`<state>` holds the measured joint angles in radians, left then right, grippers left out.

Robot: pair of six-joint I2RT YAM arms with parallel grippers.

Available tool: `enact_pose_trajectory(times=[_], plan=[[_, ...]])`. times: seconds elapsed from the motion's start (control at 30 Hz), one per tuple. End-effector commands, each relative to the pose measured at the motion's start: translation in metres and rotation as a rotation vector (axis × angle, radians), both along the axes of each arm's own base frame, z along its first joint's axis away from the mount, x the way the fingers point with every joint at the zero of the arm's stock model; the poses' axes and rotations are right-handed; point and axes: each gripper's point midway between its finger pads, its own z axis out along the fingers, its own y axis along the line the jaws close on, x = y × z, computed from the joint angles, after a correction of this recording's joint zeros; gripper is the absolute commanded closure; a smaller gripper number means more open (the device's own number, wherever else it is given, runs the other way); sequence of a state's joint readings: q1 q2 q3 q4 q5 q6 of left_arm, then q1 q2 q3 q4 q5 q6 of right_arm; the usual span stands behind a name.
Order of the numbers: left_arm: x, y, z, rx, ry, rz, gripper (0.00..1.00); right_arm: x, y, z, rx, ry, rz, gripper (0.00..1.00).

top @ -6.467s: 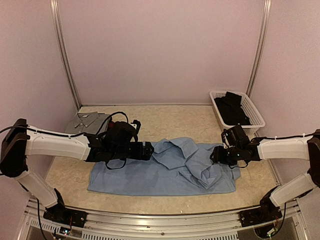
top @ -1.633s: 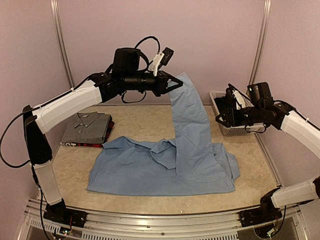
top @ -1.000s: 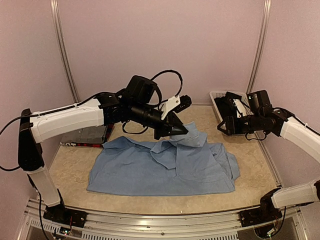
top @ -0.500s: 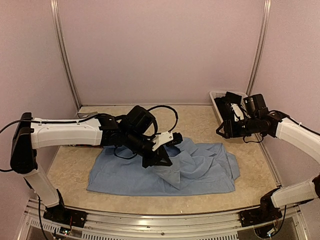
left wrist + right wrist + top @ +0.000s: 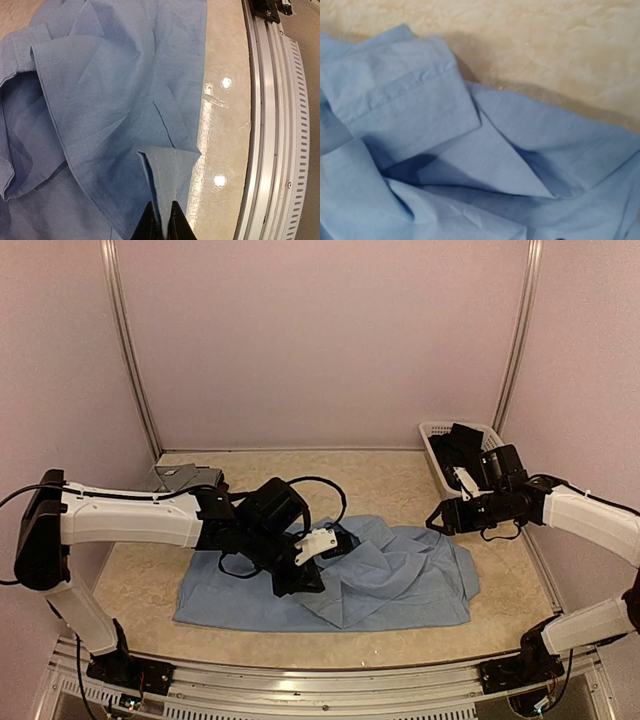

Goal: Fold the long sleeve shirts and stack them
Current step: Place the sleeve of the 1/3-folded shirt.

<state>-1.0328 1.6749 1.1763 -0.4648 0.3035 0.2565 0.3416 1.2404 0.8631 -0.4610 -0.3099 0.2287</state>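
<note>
The light blue shirt point(image 5: 400, 580) lies spread across the table, rumpled on its right half. My left gripper point(image 5: 298, 585) sits low over the shirt's near middle. In the left wrist view this gripper point(image 5: 162, 226) is shut on a narrow fold of the blue shirt point(image 5: 115, 90), close to its near hem. My right gripper point(image 5: 435, 520) hovers over the shirt's right shoulder area, jaws parted and holding nothing. Its fingers do not show in the right wrist view, only a cuff and folds of the blue shirt point(image 5: 470, 150). A folded grey shirt point(image 5: 185, 478) lies at the back left.
A white mesh basket point(image 5: 510, 475) with dark cloth point(image 5: 460, 445) in it stands at the back right, just behind my right arm. The metal rail point(image 5: 265, 125) runs along the table's near edge, a hand's width from the shirt's hem.
My left gripper came down from high above the table and drew the sleeve across the shirt toward the near edge. My right gripper sank a little toward the shirt.
</note>
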Motion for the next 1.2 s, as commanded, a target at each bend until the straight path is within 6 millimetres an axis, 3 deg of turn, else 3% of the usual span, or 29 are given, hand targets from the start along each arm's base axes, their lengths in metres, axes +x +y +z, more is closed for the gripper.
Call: enact_pose_trajectory(times=[0.0, 0.23, 0.6, 0.7, 0.8, 0.93, 1.1, 1.17], plan=[[0.001, 0.012, 0.02, -0.011, -0.03, 0.045, 0.9, 0.001, 0.003, -0.011, 0.018, 0.013, 0.024, 0.41], [0.0, 0.027, 0.03, -0.006, -0.055, 0.065, 0.84, 0.002, 0.012, -0.019, 0.028, 0.027, 0.046, 0.41], [-0.014, 0.037, 0.007, -0.005, 0.064, 0.147, 0.77, -0.004, 0.028, -0.029, 0.017, 0.041, 0.076, 0.41], [-0.015, 0.04, 0.014, -0.073, 0.095, 0.223, 0.7, -0.016, 0.051, -0.021, 0.043, 0.01, 0.136, 0.41], [-0.015, 0.045, 0.024, -0.153, 0.129, 0.316, 0.64, -0.037, 0.088, -0.006, 0.101, -0.048, 0.252, 0.4], [0.006, 0.061, 0.03, -0.239, 0.17, 0.524, 0.55, -0.067, 0.133, 0.003, 0.177, -0.077, 0.374, 0.4], [0.037, 0.093, 0.023, -0.319, 0.279, 0.784, 0.44, -0.1, 0.18, -0.008, 0.203, -0.055, 0.458, 0.4], [0.044, 0.104, 0.023, -0.349, 0.286, 0.844, 0.32, -0.11, 0.197, -0.017, 0.192, -0.029, 0.481, 0.4]])
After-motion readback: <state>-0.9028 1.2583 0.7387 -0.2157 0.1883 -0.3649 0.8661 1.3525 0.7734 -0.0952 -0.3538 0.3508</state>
